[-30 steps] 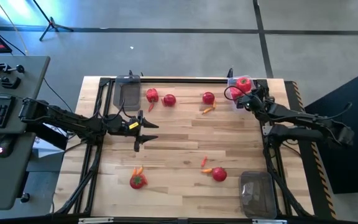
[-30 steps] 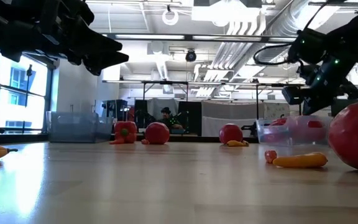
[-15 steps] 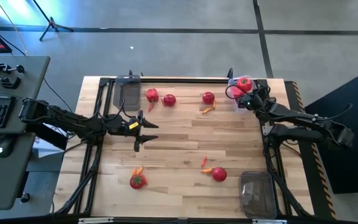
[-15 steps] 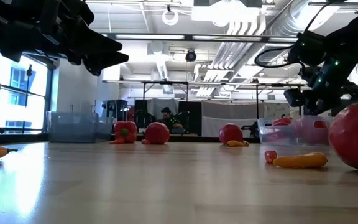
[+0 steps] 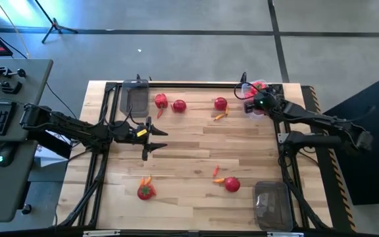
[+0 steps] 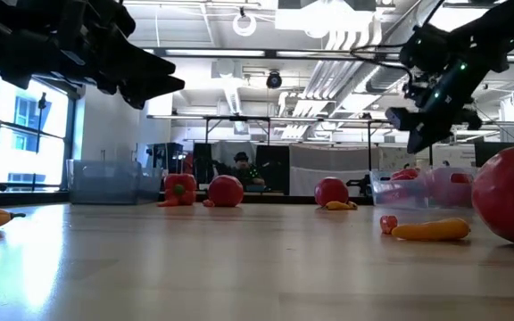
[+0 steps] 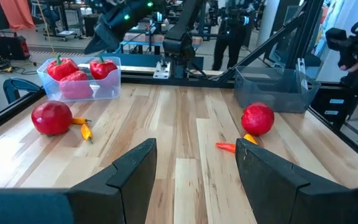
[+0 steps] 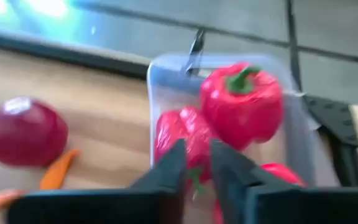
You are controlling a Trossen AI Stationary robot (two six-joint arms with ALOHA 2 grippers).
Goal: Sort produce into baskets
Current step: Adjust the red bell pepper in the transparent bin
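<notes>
My right gripper (image 5: 252, 101) hovers above the far-right tub (image 5: 245, 86), which holds three red peppers (image 8: 241, 102). Its fingers stand a narrow gap apart and hold nothing (image 8: 196, 174). My left gripper (image 5: 151, 139) waits open and empty over the table's left middle (image 7: 194, 162). Red pieces (image 5: 161, 101), (image 5: 179, 105), (image 5: 220, 103) lie along the far side, and two more (image 5: 146, 191), (image 5: 232, 185) lie near the front. Small orange chili peppers, (image 5: 219, 180) lie beside some of them.
An empty tub (image 5: 135, 99) stands at the far left and another (image 5: 272, 204) at the near right corner. A black frame rail (image 5: 189, 85) runs along the far edge. Bare wood lies in the middle of the table (image 5: 196, 141).
My right gripper has risen from just over the pepper tub and shifted a little toward the table's left edge. The peppers stay in the tub.
</notes>
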